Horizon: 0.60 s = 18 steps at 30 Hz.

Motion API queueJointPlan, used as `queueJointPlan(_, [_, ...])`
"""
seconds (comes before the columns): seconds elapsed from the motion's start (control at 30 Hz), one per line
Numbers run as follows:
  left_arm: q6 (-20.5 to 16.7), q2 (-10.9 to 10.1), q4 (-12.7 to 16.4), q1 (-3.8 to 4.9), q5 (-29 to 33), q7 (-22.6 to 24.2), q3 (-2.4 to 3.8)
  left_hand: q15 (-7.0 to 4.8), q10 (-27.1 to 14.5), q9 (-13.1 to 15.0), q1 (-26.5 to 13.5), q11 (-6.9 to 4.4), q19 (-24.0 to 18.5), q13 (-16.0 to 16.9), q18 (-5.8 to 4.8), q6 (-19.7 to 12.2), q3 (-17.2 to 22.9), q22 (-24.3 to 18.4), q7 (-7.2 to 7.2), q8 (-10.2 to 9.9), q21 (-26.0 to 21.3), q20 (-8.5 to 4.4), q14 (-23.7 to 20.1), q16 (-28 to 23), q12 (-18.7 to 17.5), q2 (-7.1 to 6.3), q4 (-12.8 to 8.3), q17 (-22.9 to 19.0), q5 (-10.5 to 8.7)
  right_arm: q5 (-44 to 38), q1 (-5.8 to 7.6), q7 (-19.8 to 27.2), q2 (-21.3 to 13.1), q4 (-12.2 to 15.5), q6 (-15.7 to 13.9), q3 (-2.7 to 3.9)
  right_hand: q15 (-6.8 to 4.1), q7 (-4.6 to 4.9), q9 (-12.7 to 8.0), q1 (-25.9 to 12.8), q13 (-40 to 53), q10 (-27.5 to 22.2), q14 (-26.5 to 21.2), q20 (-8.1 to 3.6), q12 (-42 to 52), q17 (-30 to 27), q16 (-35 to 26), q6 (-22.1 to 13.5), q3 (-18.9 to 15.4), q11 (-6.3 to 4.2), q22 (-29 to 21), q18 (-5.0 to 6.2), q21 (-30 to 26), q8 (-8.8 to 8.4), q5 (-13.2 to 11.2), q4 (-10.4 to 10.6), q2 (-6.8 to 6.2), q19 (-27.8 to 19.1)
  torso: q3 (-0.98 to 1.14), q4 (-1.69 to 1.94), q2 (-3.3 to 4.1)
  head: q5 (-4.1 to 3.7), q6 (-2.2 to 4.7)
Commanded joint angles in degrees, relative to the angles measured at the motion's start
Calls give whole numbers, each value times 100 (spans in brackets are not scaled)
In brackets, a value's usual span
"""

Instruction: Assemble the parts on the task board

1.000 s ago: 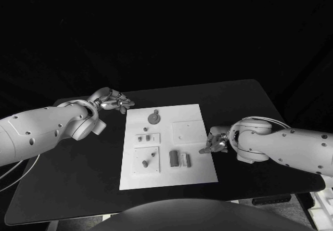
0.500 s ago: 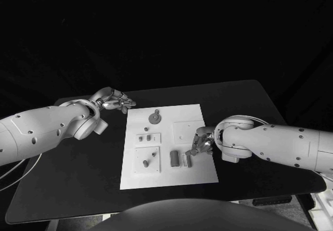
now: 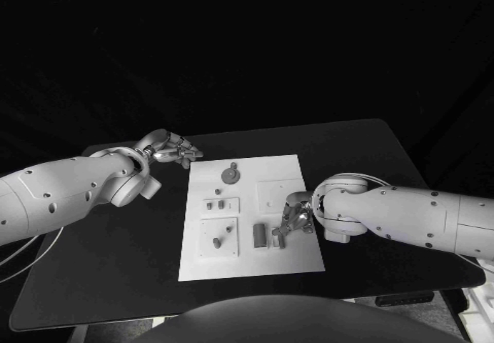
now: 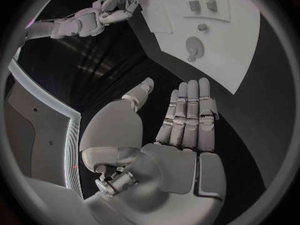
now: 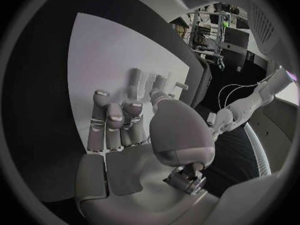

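Right hand [image 3: 293,216] low over task board [image 3: 290,256], fingers bent, gripping nothing — two upright grey parts [image 3: 267,236] just beyond fingertips. Left hand [image 3: 170,151] off board's far corner over black table [image 3: 123,264], fingers extended, empty — round keyed part [image 3: 230,174] nearest it, well apart.

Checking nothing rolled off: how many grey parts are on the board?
8 visible: round one at the far end, small one, pair, peg and a small one beside it, two bars by the right hand, which may hide more.
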Motion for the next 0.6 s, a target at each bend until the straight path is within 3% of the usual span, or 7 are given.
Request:
queueJointPlan(0.03, [66,4,10,6,-11,36,4,-1,29,-2,64,6,-17,10,87,2,1,7,10,19,-3,5,29,-29,-39,-5,-36,6,6,-204,-38,-5,22,-35,187,-3,-6,-2,-4,1,-5,-24,-43,1,38,-1,37,42,-39,-31,84,46,36,-1,32,7,48,-31,5,-1,-1,5,0])
queueJointPlan(0.33, [64,-8,21,6,-11,30,4,-1,31,-2,63,6,-16,11,86,4,-4,7,10,20,-3,6,30,-30,-39,-3,-41,9,6,-399,-113,-16,115,-145,127,-2,-5,-20,1,12,-3,-18,-34,-1,45,2,49,92,-77,-49,84,46,45,18,34,18,88,-22,11,0,0,38,0])
queueJointPlan(0.6, [61,-20,30,6,-11,24,4,-1,32,-1,61,6,-16,12,85,5,-11,7,10,21,-4,6,30,-33,-39,-4,-45,11,5,-544,-178,-31,169,-253,166,-2,-5,-32,3,27,-3,-14,-27,-5,49,2,55,120,-97,-60,84,46,50,27,36,18,122,-16,2,-9,0,55,0])
